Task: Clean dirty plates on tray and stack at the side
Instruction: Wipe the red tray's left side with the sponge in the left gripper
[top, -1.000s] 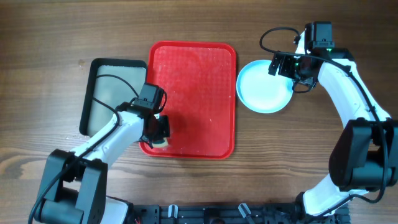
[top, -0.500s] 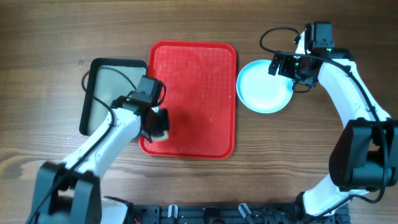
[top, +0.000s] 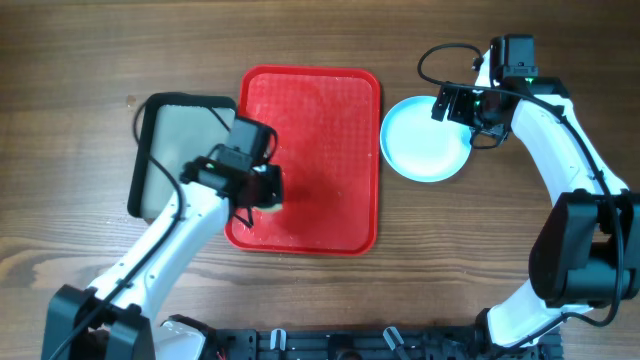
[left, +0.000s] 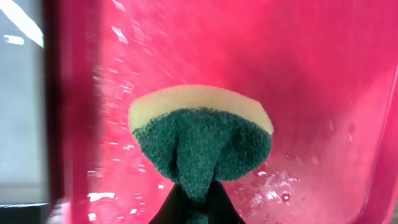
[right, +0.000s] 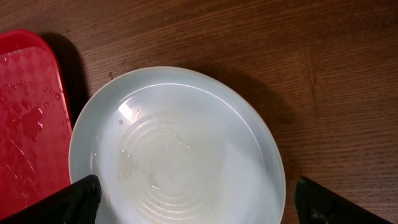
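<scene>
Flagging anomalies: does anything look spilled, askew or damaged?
Only wetness: droplets and smears on the red tray around the sponge pinched in the left gripper, and a wet film in the plate beside it. Nothing damaged or tipped.

A dark brown wood-grain table (top: 60, 60) fills the background, evenly lit.

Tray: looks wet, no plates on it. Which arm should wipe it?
Left, probably. The left end effector is shut on the sponge over the tray; the right end effector hangs open above the plate, off the tray.
</scene>
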